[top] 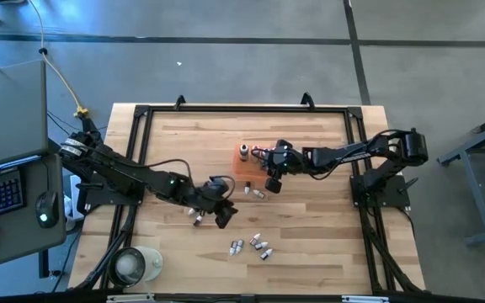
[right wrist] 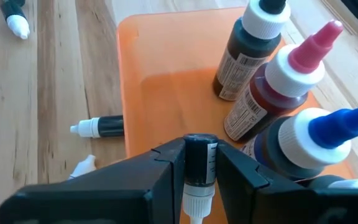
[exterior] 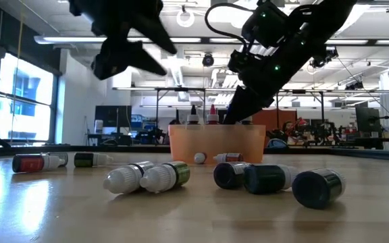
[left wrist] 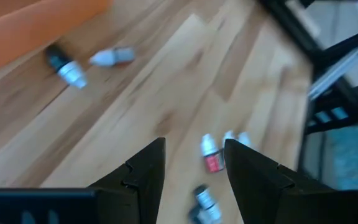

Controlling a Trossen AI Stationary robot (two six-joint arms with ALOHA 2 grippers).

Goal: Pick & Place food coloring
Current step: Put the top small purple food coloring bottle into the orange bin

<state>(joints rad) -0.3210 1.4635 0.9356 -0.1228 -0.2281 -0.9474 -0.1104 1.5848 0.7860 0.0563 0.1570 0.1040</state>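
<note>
An orange tray point(top: 244, 162) sits mid-table with four larger bottles point(right wrist: 247, 50) standing in it. Small food coloring bottles lie on their sides on the wood: two beside the tray point(top: 253, 192), a cluster point(top: 251, 246) nearer the front edge, and some by the left gripper point(top: 198, 219). They also show in the low view point(exterior: 147, 177). My right gripper point(top: 272, 181) hovers over the tray, shut on one small dark bottle point(right wrist: 199, 158). My left gripper point(left wrist: 194, 158) is open and empty above the table, over bare wood. My right gripper pinches the small bottle's dark body point(right wrist: 199, 149) between its two fingers. The bottle lies along the fingers, its white tip point(right wrist: 196, 202) pointing back toward the wrist. It is lifted clear, above the tray's floor point(right wrist: 166, 93).
A white round cup point(top: 129, 265) stands at the table's near left corner. Black frame rails point(top: 242, 109) run round the table's edges. A keyboard and mouse sit on a desk point(top: 7, 185) left of the table. Bare wood lies between the bottle groups.
</note>
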